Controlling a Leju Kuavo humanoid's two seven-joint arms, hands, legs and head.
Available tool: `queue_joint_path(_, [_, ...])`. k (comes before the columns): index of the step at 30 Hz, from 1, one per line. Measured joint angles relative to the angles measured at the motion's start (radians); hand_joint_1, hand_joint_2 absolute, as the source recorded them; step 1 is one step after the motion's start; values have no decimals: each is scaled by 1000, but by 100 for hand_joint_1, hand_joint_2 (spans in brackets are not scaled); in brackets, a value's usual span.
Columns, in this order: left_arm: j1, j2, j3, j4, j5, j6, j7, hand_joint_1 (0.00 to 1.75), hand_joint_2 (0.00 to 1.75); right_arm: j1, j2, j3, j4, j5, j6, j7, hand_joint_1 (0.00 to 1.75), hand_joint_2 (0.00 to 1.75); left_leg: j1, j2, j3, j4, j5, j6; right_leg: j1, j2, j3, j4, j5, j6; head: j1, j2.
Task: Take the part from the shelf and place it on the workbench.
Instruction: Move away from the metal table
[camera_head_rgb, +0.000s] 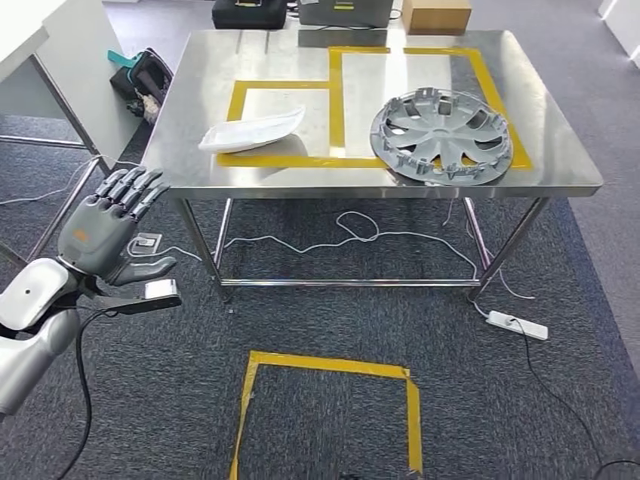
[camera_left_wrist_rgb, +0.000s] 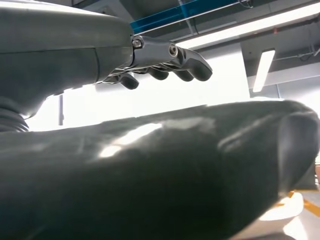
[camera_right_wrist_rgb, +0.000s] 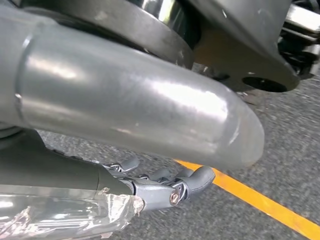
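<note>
On the steel workbench (camera_head_rgb: 189, 170) a white curved part (camera_head_rgb: 250, 130) lies across the left yellow-taped outline. A grey wheel cover (camera_head_rgb: 440, 135) lies over the front edge of the right outline. My left hand (camera_head_rgb: 113, 225) hovers low in front of the bench's front left corner, off the table, with its fingers spread and nothing in it. In the left wrist view its fingers (camera_left_wrist_rgb: 170, 57) stretch out straight under ceiling lights. My right hand (camera_right_wrist_rgb: 166, 187) hangs over the carpet, its fingers loosely extended and holding nothing.
Cables and a power strip (camera_head_rgb: 517, 324) lie on the carpet under and beside the bench. A yellow tape square (camera_head_rgb: 332, 400) marks the floor in front. A white table (camera_head_rgb: 53, 60) and a bag (camera_head_rgb: 140, 80) stand at the left; a cardboard box (camera_head_rgb: 436, 15) sits behind.
</note>
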Motion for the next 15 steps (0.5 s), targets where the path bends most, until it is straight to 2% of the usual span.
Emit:
queue_joint_path(1, [0,0,-1,1,0,0,0,0,0,-1,0,0,0,0,0,0,0,0,-1,0,-18,1,14,-1,0,0,12,23,16,0,0,0])
queue_joint_path(2, [1,0,-1,2,0,0,0,0,0,-1,0,0,0,0,0,0,0,0,-1,0,-36,1,29,-3,0,0,42,10,46,-2,0,0])
queue_joint_path(3, [1,1,-1,2,0,0,0,0,0,-2,-1,0,0,0,0,0,0,0,-1,-1,-53,3,43,-6,0,0,92,-37,70,-4,0,0])
queue_joint_path(4, [1,2,-1,2,0,0,0,0,0,-3,-1,0,0,0,0,0,0,0,-2,-2,-69,5,56,-11,1,1,159,-113,70,-7,0,0])
queue_joint_path(5, [1,4,0,3,0,0,0,0,0,-6,-1,0,0,0,0,0,0,0,-3,-2,-81,8,68,-16,1,1,221,-197,54,-10,0,0])
queue_joint_path(6, [-1,6,2,3,0,0,0,0,0,-9,-1,0,0,0,0,0,0,0,-3,-2,-87,8,79,-21,3,3,262,-260,33,-13,-1,0])
queue_joint_path(7, [-2,8,3,3,1,1,0,0,0,-11,-1,0,0,0,1,0,0,0,-3,-1,-92,7,90,-27,5,4,282,-300,16,-18,-1,0])
queue_joint_path(9, [-2,10,4,4,1,0,1,0,0,-11,-1,0,0,0,2,0,0,0,0,-1,-97,1,104,-38,6,4,265,-309,24,-35,0,0])
queue_joint_path(10, [-1,11,4,5,1,0,2,0,0,-9,-1,0,0,0,3,1,0,0,1,-1,-105,10,90,-44,5,3,259,-309,33,-45,0,0])
queue_joint_path(11, [0,12,5,6,1,-1,3,0,0,-8,-1,0,0,1,3,2,0,0,3,-1,-117,36,57,-50,3,1,251,-310,45,-53,-3,0])
queue_joint_path(12, [1,14,5,6,1,-1,4,0,0,-8,-1,0,0,1,4,2,0,0,4,-2,-134,85,9,-56,2,-1,242,-310,58,-59,-6,0])
queue_joint_path(13, [1,15,6,7,1,-2,5,0,0,-7,-1,0,0,1,5,3,0,0,5,-2,-156,154,-44,-61,2,-1,230,-310,70,-61,-9,0])
queue_joint_path(14, [2,15,6,7,1,-2,6,0,0,-7,-1,0,0,1,6,3,0,0,6,-2,-175,227,-82,-65,2,-1,216,-310,82,-61,-11,0])
queue_joint_path(15, [2,16,6,8,1,-3,6,0,0,-7,-1,0,0,1,6,3,0,0,7,-2,-187,285,-100,-67,2,-2,203,-309,92,-61,-11,0])
